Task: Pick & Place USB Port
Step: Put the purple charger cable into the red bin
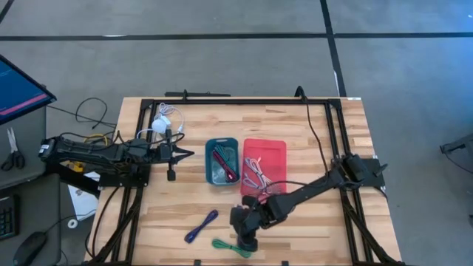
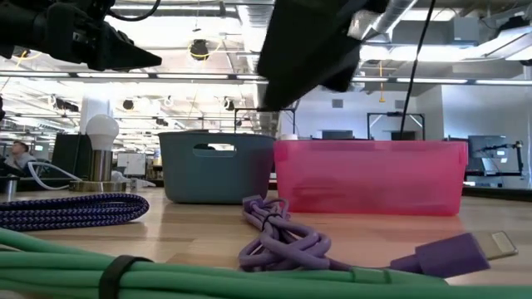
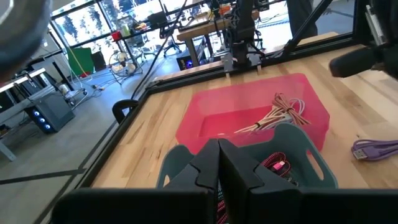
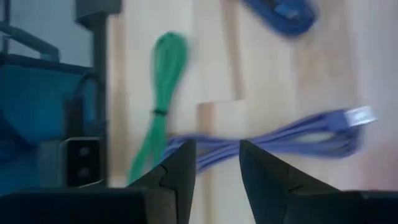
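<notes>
Right fingers above purple cable (parted)

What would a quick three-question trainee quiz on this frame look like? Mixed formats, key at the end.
1. True or false: the pink bin has a cable in it.
2. Which cable lies below the right gripper fingers? A) green cable B) purple cable C) blue cable
3. Fill in: the left gripper waits beside the ___ bin, its fingers shut.

Key:
1. True; a coiled cable lies inside.
2. B; the open fingers are in the air above it, per the right wrist view.
3. Teal.
</notes>
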`<act>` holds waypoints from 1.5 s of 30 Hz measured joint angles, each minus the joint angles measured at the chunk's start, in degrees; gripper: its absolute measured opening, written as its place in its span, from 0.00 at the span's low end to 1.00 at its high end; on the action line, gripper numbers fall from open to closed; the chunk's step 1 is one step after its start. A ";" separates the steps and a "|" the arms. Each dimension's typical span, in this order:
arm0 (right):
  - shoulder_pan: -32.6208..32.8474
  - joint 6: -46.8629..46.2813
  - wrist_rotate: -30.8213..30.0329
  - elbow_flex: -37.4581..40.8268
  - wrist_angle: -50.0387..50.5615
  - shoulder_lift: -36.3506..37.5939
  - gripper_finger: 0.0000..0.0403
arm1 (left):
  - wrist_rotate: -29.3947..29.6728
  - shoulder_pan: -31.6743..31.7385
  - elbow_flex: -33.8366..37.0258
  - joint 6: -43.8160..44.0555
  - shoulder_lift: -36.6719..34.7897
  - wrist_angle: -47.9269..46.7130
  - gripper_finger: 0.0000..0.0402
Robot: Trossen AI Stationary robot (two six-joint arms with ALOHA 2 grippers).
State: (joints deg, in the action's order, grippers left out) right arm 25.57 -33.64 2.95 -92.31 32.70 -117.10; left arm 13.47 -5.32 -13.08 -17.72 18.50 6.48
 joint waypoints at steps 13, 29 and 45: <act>3.54 -24.19 3.12 0.00 -0.56 -0.04 0.29 | 0.00 -0.02 0.00 0.17 -0.02 0.00 0.02; 0.64 -28.21 3.14 -0.04 -12.02 -0.35 0.29 | 0.00 -0.02 0.00 0.20 -0.02 0.00 0.02; -3.02 -53.69 -4.38 1.97 -2.33 -0.36 0.42 | -0.02 -0.02 0.00 0.61 -0.01 0.00 0.02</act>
State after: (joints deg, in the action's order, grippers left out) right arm 22.55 -87.33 -1.43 -90.35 30.38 -117.46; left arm 13.45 -5.34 -13.08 -17.10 18.49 6.48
